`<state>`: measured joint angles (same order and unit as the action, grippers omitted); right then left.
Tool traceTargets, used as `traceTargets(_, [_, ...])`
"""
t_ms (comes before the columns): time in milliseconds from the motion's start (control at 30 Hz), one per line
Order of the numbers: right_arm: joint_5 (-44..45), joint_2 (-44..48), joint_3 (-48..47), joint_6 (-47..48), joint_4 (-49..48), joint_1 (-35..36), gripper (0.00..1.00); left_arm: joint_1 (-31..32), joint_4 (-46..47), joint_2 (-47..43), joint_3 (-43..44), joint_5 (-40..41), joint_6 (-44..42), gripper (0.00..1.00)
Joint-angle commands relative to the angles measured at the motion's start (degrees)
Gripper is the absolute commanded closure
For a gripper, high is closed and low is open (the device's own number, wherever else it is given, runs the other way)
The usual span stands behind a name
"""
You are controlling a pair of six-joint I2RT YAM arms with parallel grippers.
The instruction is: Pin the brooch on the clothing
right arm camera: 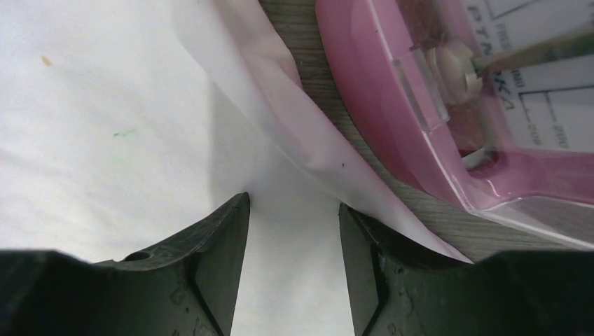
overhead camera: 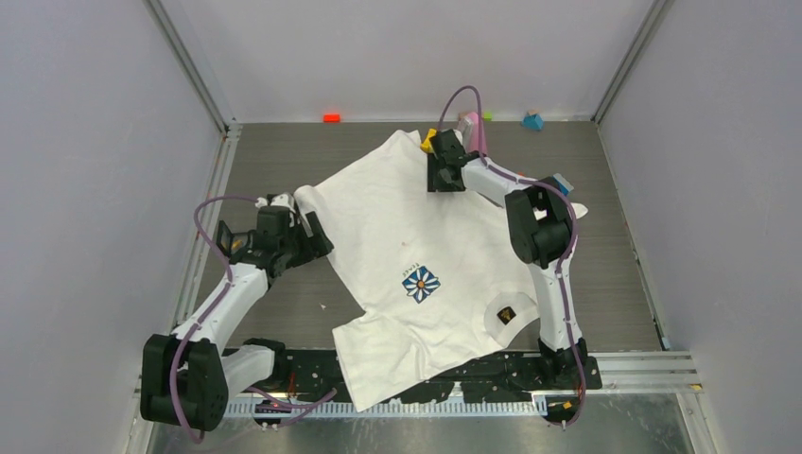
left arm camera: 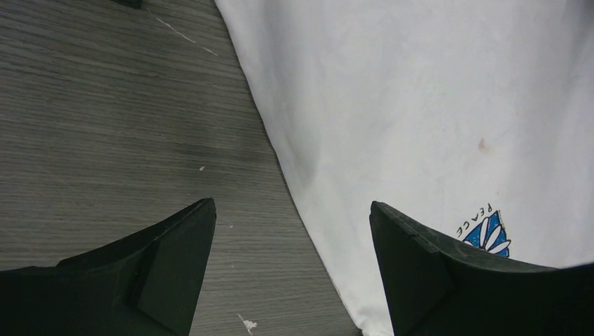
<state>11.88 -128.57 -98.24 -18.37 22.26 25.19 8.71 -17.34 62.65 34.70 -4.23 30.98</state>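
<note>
- White fabric T-shirt (right arm camera: 105, 126): the right wrist view shows only one piece of it. Its folded edge runs behind the right finger of the right claw (right arm camera: 294, 203).
- Pink translucent plastic box (right arm camera: 392, 105), ahead-right of that claw: cut off by the top and right edges, and its dark print is not readable.
- Blue-and-white daisy print (left arm camera: 490, 234): half hidden behind the right finger of the left claw (left arm camera: 293, 210).
- Small red piece (overhead camera: 331, 117) and small blue piece (overhead camera: 532, 121), far beyond the right claw: too small to tell.

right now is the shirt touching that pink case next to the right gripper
Apart. The right wrist view shows a strip of bare table running between the folded edge of the shirt and the pink case.
</note>
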Motion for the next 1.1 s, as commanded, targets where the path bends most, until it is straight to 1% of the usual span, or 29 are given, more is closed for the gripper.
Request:
traceTargets(0, [0.9,-2.8,-1.8,-0.1,3.8,-1.4,0.44,-0.6,-0.9,-1.7,1.7,0.5,-1.0,0.16])
traceTargets(133, [-0.9,-0.9,-2.8,1.2,4.1,-1.4,0.42,-0.8,-2.9,-2.5,3.5,-0.3,-1.0,0.12])
traceTargets(233, [-3.4,2.1,-2.2,2.4,3.5,-1.4,0.36,-1.0,-5.2,-3.3,6.2,-1.6,-1.0,0.08])
traceTargets(367, [-8.8,9.3,0.8,3.8,1.0,-1.4,0.28,-1.2,-9.4,-2.7,12.0,-3.4,-2.3,0.02])
traceTargets(467, [-14.3,16.3,4.0,4.2,-0.7,-1.2,0.26,-1.5,-12.8,-1.5,17.4,-3.0,-4.5,0.0])
traceTargets(533, [-16.4,20.7,6.3,4.3,-1.3,-1.0,0.25,-2.0,-14.2,-0.2,20.1,-2.3,-5.9,0.0])
traceTargets(633, [-17.4,28.1,9.8,4.1,-1.2,-0.9,0.24,-3.2,-15.6,1.9,23.6,-2.4,-7.4,0.0])
traceTargets(733, [-15.0,33.9,13.8,3.7,0.8,-1.0,0.24,-4.2,-16.1,4.7,26.4,-2.0,-8.6,0.0])
traceTargets(800, [-13.8,38.4,16.8,3.4,2.1,-1.2,0.24,-4.8,-15.9,7.0,27.8,-0.1,-9.5,0.0])
traceTargets(867, [-13.6,43.0,20.4,2.7,2.7,-1.6,0.24,-6.0,-14.9,9.3,28.5,0.4,-10.0,0.03])
traceTargets(1067, [-13.2,57.3,30.1,0.4,2.9,-2.6,0.23,-8.4,-10.6,17.4,28.9,7.2,-11.6,0.19])
